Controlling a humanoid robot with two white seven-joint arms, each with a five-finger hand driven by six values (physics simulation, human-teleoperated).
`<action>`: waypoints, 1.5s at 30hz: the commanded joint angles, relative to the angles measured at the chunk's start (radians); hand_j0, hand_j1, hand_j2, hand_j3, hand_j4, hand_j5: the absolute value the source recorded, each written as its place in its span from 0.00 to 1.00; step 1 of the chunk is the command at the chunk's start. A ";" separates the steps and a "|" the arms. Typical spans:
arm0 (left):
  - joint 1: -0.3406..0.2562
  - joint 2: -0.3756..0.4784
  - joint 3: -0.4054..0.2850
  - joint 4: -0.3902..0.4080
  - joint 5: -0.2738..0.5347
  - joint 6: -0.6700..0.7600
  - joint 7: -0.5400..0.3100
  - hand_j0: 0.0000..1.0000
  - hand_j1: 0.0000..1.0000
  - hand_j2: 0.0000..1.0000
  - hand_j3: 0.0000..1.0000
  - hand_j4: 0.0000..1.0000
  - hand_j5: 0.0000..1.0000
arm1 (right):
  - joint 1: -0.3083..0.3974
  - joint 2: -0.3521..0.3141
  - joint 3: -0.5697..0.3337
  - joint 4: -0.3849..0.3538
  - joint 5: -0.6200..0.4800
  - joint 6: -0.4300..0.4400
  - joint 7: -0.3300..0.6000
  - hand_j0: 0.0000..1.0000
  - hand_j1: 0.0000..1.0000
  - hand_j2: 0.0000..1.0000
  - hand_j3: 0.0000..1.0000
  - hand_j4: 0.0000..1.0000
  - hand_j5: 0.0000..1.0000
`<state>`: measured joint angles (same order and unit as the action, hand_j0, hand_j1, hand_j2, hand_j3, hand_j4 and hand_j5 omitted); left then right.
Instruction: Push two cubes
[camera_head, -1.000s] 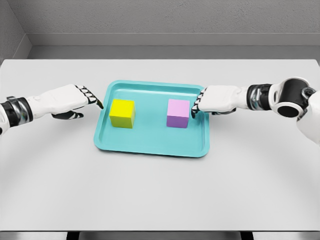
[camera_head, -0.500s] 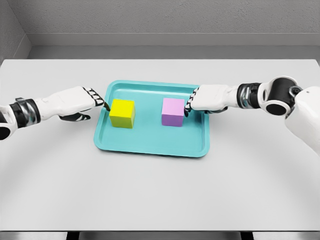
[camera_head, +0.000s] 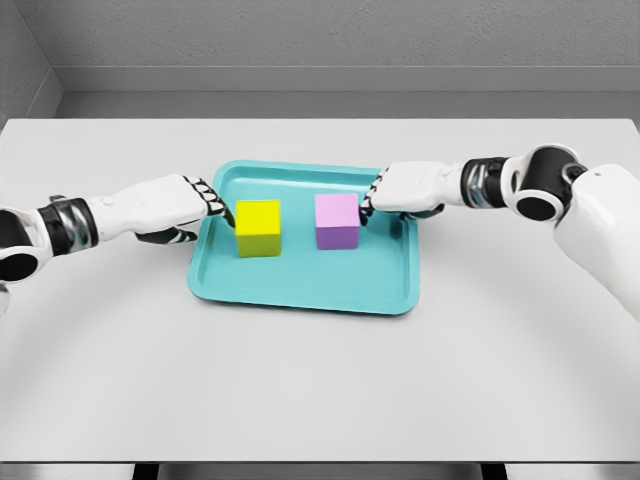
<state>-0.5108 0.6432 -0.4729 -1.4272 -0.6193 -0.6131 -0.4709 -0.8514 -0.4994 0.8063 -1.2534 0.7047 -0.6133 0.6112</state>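
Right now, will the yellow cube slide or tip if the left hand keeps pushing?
The yellow cube probably slides: it sits flat on the teal tray, which looks smooth. The left hand touches its side fairly low, so tipping seems unlikely.

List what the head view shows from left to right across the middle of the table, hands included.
left hand → yellow cube → purple cube → right hand. Both cubes sit apart inside the teal tray, each hand at its cube's outer side.
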 joint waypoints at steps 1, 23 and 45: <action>0.000 -0.016 0.000 -0.004 0.006 0.002 -0.003 0.71 0.71 0.71 0.71 0.71 0.71 | 0.000 0.005 -0.001 0.000 -0.004 0.002 0.000 0.67 0.67 0.67 0.67 0.67 0.67; -0.008 -0.065 0.010 0.056 0.003 0.002 -0.045 0.74 0.74 0.74 0.74 0.74 0.74 | -0.009 0.042 -0.002 0.031 0.004 0.002 0.000 0.67 0.67 0.67 0.67 0.67 0.67; -0.054 -0.048 0.051 0.114 0.020 0.002 -0.058 0.75 0.75 0.75 0.75 0.75 0.75 | -0.043 0.070 -0.007 0.077 0.006 0.002 0.000 0.67 0.67 0.67 0.67 0.67 0.67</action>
<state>-0.5630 0.5930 -0.4375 -1.3131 -0.6116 -0.6133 -0.5295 -0.8974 -0.4253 0.8001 -1.1829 0.7127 -0.6127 0.6112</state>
